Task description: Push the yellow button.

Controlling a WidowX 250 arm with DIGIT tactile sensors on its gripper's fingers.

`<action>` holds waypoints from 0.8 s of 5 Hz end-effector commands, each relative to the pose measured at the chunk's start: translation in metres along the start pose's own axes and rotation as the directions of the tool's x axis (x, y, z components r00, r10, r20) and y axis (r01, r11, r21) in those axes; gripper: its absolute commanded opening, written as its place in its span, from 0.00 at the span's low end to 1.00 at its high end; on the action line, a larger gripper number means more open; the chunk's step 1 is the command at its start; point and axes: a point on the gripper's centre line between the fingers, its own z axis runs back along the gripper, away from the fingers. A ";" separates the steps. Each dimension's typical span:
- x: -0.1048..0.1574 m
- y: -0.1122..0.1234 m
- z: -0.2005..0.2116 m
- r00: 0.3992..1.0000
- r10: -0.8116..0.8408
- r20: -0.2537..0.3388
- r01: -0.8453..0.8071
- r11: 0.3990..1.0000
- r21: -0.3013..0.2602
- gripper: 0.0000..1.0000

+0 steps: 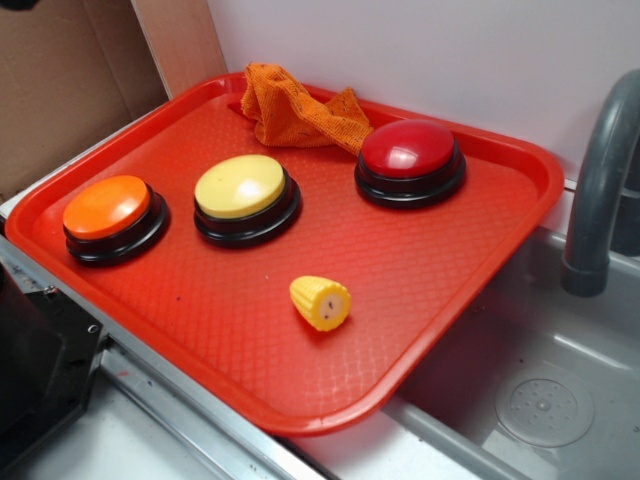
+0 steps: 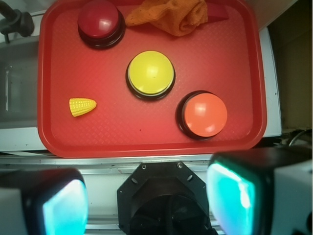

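While my gripper [image 2: 146, 200] hangs off the tray's [image 2: 146, 142] near edge, jaws spread wide and empty, I see the yellow button [image 2: 150, 73] mid-tray between the orange button [image 2: 204, 115] and red button [image 2: 100, 20], untouched.

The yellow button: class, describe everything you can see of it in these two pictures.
The yellow button is round, with a smooth pale yellow domed top that looks like plastic, seated in a glossy black ring base. It sits upright, seemingly unpressed, on the textured red tray, between the orange button and the red button, touching neither. Only the tray touches it. The end effector hangs open, well clear of it.
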 end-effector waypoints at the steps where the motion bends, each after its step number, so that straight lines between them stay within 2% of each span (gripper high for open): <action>1: 0.000 0.000 0.000 1.000 0.000 0.000 0.000 1.000 0.000 1.00; 2: 0.047 0.012 -0.042 0.991 -0.131 -0.004 0.130 0.986 0.104 1.00; 3: 0.088 0.013 -0.074 0.975 -0.222 0.020 0.217 0.965 0.146 1.00; 4: 0.109 0.018 -0.100 0.963 -0.263 0.061 0.247 0.950 0.193 1.00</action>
